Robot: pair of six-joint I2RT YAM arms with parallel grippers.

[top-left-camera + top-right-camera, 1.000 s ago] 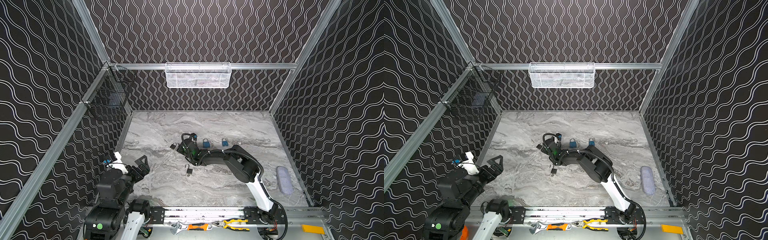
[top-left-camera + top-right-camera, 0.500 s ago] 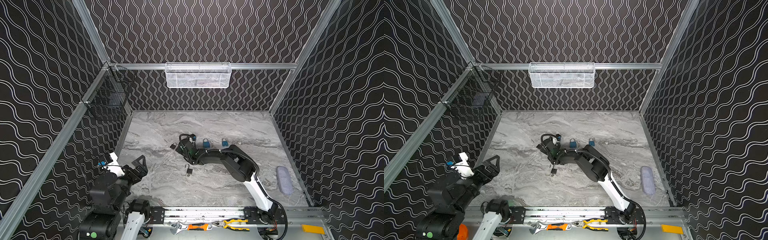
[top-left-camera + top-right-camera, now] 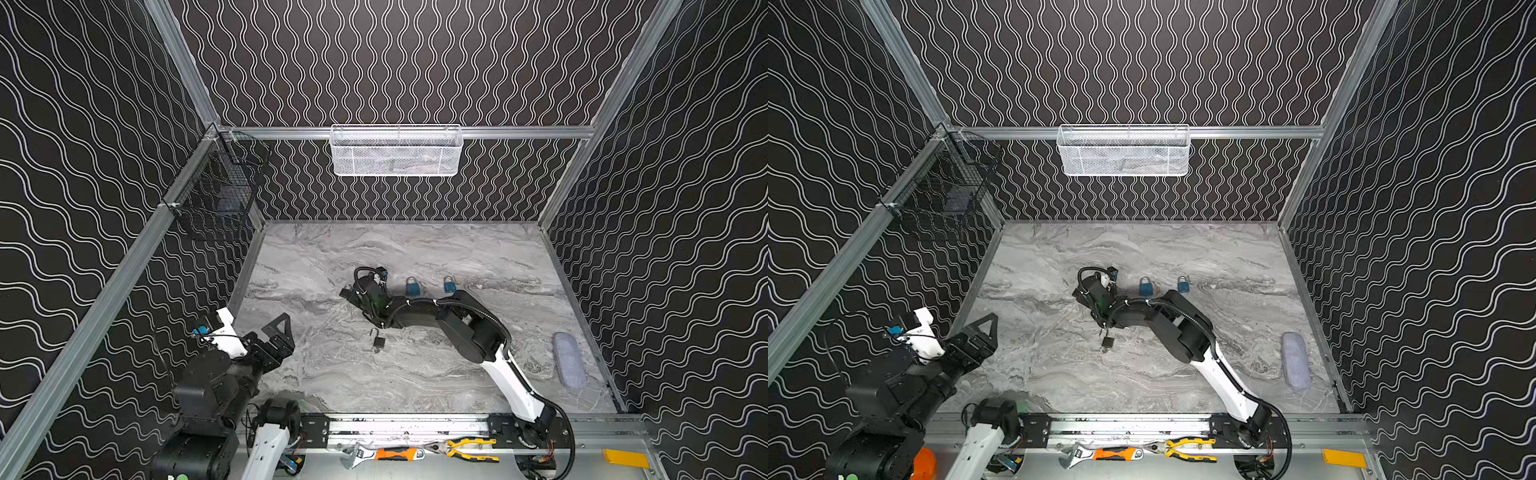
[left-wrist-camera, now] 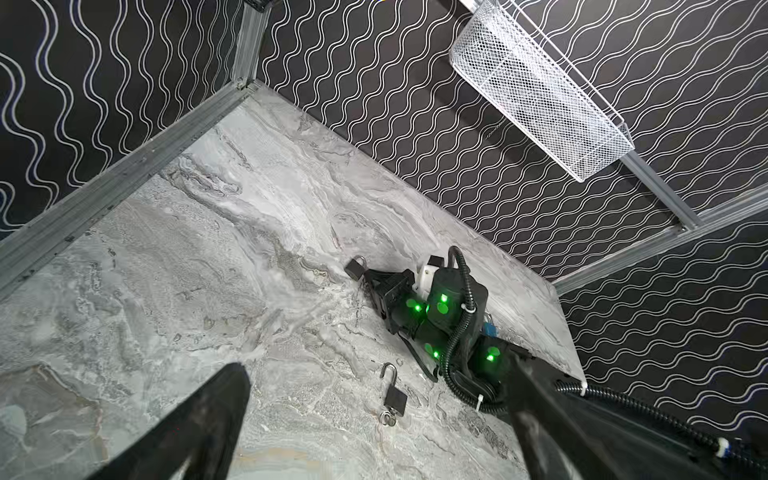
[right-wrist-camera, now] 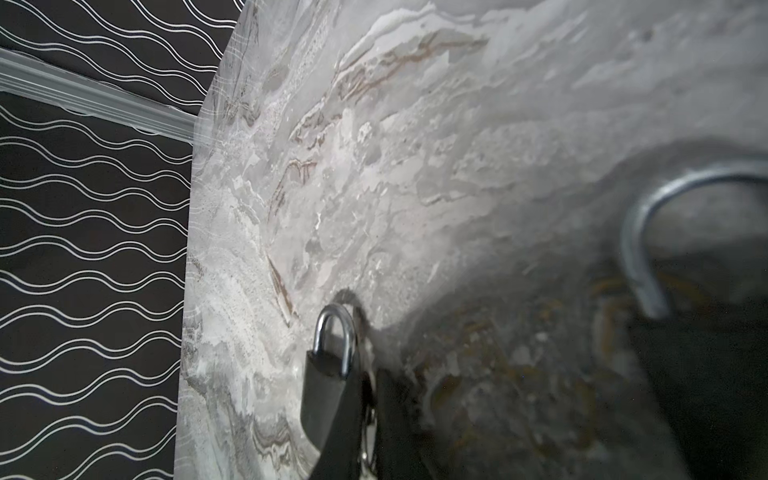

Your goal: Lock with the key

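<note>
On the marble table [image 3: 415, 386], centre: small black padlock [image 4: 355, 269], shackle closed, touching the tip of the right claw [image 4: 370, 279]. Fingers nearly together; gripping or not, cannot tell. Open-shackle padlock [image 4: 395, 397] lies beside that arm. Left claw [image 3: 282, 328] spread wide, well apart, front-left.
</note>
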